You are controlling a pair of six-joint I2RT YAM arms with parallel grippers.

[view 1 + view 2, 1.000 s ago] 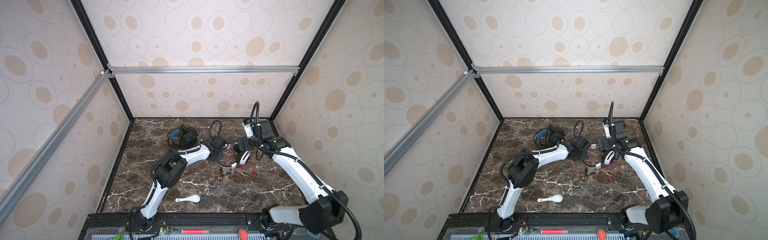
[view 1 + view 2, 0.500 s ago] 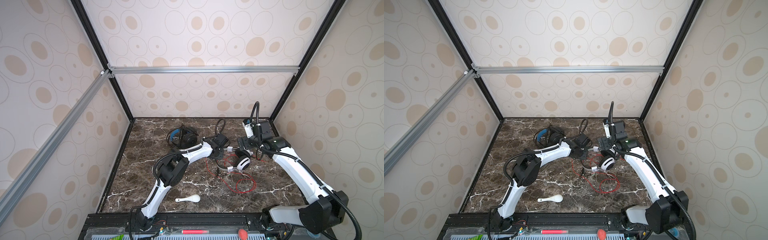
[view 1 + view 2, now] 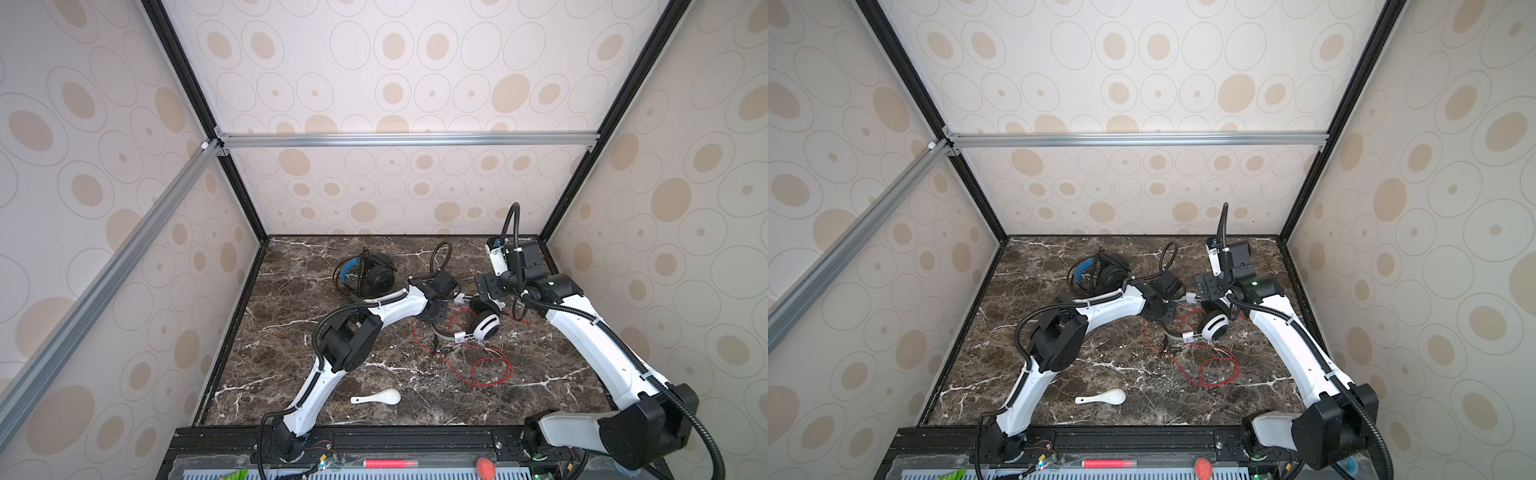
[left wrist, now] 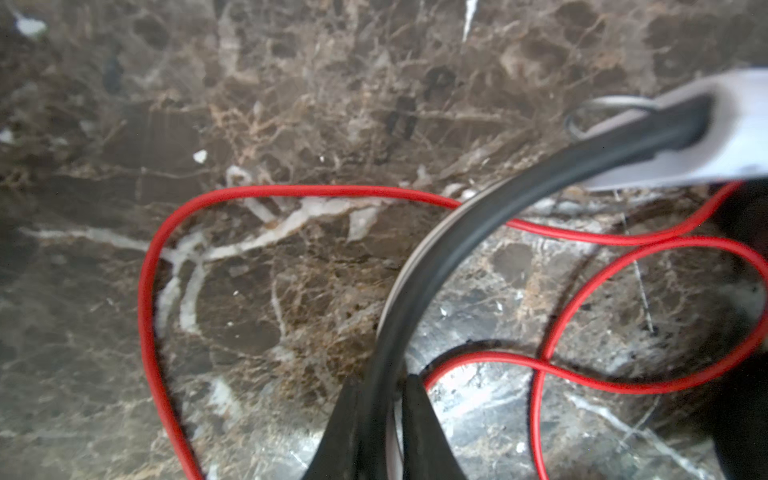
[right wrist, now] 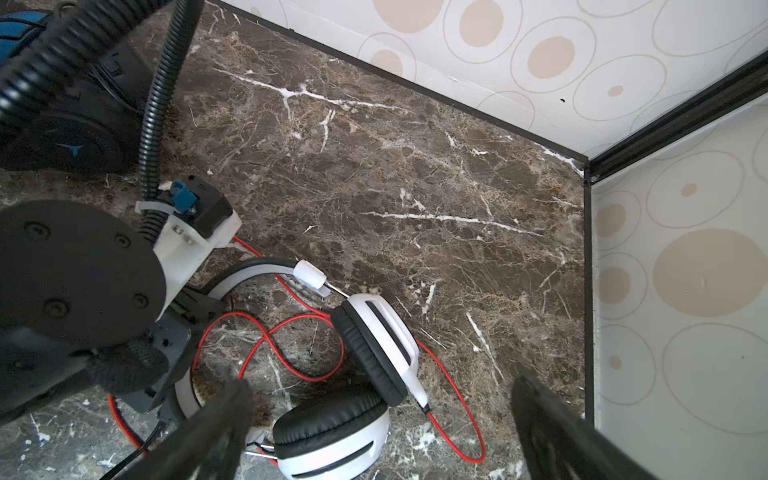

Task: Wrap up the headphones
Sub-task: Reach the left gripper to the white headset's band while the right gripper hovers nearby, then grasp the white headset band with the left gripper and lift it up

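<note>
The white headphones [image 3: 485,326] [image 3: 1214,326] with black earpads lie at mid-table. Their red cord [image 3: 490,370] [image 3: 1219,370] trails toward the front in a loose loop. My left gripper [image 3: 438,322] [image 3: 1167,316] is shut on their headband [image 4: 419,266], which runs between both fingers in the left wrist view, with the red cord [image 4: 143,291] looping around it. My right gripper [image 3: 488,297] [image 5: 380,380] hangs wide open just above the two earcups [image 5: 332,432], touching nothing. The black headphones [image 3: 370,276] [image 3: 1104,272] with a blue inner band sit at the back left, their thin cord around them.
A small white spoon [image 3: 376,398] [image 3: 1102,398] lies near the front edge. The enclosure's back wall and right corner post [image 5: 665,120] stand close behind my right gripper. The left arm's elbow [image 3: 349,345] hangs over the left-centre of the marble floor.
The red cord, bunched beside the white headset a second ago, now lies spread toward the front in a loop. The headset has shifted a little. The right gripper has stayed wide open.
</note>
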